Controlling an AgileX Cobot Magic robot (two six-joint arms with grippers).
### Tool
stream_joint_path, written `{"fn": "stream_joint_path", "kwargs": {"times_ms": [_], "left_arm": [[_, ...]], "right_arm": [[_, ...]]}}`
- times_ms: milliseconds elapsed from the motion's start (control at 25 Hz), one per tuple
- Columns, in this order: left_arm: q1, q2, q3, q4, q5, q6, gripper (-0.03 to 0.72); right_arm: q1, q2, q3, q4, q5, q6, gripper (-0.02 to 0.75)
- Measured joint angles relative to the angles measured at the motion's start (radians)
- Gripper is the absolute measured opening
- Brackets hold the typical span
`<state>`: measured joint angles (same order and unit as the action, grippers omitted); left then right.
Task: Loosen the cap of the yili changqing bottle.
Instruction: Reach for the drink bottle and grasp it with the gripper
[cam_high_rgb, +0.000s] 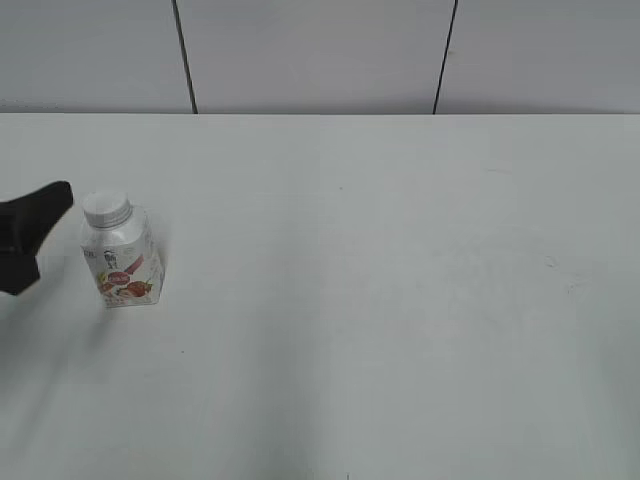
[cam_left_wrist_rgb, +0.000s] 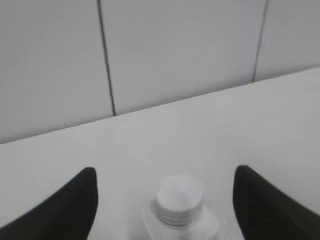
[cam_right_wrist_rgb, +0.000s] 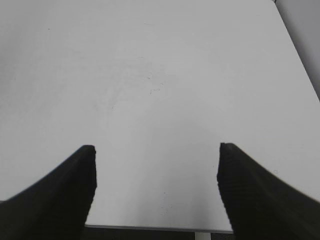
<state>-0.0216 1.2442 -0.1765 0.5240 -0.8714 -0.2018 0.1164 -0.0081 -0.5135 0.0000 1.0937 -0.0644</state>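
On my exterior feed the yili changqing bottle (cam_high_rgb: 122, 258) stands upright toward the left side of the table (cam_high_rgb: 380, 300), at roughly nine o'clock from the table's middle. Its label shows red strawberries and a pink band low on the front face. The cap (cam_high_rgb: 106, 208) sits on the neck, white and ribbed, flat on top, at twelve o'clock on the bottle.

Just beside the cap, at about nine o'clock from it, I see the black tip of the left gripper (cam_high_rgb: 35, 225) coming in from the frame's left edge. It is near the bottle but I see a sliver of table between them, so apart, not touching.

My left wrist feed looks down over the same bottle (cam_left_wrist_rgb: 180, 222): the cap (cam_left_wrist_rgb: 179, 196) lies at six o'clock in the picture, blurred, between the two dark fingers (cam_left_wrist_rgb: 70, 210). The left gripper (cam_left_wrist_rgb: 165, 205) is spread wide, with clear space either side of the cap.

The right gripper (cam_right_wrist_rgb: 156, 187) appears only on its own wrist feed. Its two ribbed black fingers (cam_right_wrist_rgb: 252, 192) stand well apart, spread wide with nothing between them but bare table (cam_right_wrist_rgb: 150, 75). The table's near edge runs along the bottom of that picture, at six o'clock.

Behind the table is a pale panelled wall (cam_high_rgb: 320, 55) with dark vertical seams.
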Motion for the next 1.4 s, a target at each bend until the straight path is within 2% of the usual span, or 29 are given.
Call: {"fn": "stream_joint_path", "kwargs": {"times_ms": [80, 200, 400, 520, 640, 880, 1400], "left_arm": [[0.0, 0.065, 0.0, 0.054, -0.051, 0.0, 0.512], [0.0, 0.175, 0.0, 0.078, -0.115, 0.0, 0.512], [0.0, 0.342, 0.0, 0.066, -0.241, 0.0, 0.519], [0.0, 0.432, -0.001, 0.031, -0.307, 0.0, 0.564], [0.0, 0.514, -0.001, -0.004, -0.327, 0.007, 0.604], [0.0, 0.65, -0.008, -0.024, -0.332, 0.109, 0.618], [0.0, 0.772, -0.158, 0.043, -0.335, 0.138, 0.616]], "right_arm": [[0.0, 0.0, 0.0, 0.0, 0.0, 0.0, 0.592], [0.0, 0.0, 0.0, 0.0, 0.0, 0.0, 0.592], [0.0, 0.0, 0.0, 0.0, 0.0, 0.0, 0.592], [0.0, 0.0, 0.0, 0.0, 0.0, 0.0, 0.592], [0.0, 0.0, 0.0, 0.0, 0.0, 0.0, 0.592], [0.0, 0.0, 0.0, -0.005, 0.0, 0.0, 0.592], [0.0, 0.0, 0.0, 0.0, 0.0, 0.0, 0.592]]}}
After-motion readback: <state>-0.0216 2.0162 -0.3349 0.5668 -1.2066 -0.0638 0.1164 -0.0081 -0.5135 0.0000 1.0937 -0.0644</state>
